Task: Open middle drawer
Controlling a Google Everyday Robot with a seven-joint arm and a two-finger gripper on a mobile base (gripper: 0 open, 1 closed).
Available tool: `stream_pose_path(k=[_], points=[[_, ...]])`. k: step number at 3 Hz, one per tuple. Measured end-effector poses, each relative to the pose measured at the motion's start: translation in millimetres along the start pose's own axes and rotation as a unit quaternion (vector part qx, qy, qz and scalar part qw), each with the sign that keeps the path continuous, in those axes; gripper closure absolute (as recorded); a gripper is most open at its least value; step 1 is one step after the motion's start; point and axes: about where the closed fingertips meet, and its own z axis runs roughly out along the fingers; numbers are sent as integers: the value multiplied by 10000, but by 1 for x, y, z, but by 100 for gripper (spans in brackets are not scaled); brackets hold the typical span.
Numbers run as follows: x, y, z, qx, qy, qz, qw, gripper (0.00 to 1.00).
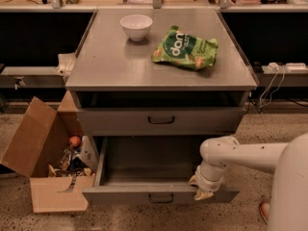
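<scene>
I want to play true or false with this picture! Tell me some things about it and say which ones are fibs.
1. The white bowl sits on the cabinet top. True.
2. The middle drawer is pulled out. True.
3. The pincer is up on the cabinet top beside the bowl. False: it is down at the middle drawer's front, to the right of its handle.
4. The green snack bag lies inside the open drawer. False: it lies on the cabinet top, to the right of the bowl.
5. A cardboard box stands on the floor to the left of the cabinet. True.
</scene>
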Motion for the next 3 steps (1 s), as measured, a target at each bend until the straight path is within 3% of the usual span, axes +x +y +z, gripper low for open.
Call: stream_pose_path(k=[1, 3], points=[[-2, 18, 8, -86, -166, 91, 9998, 100], [-4, 25, 8, -119, -249, 125, 9995, 100]])
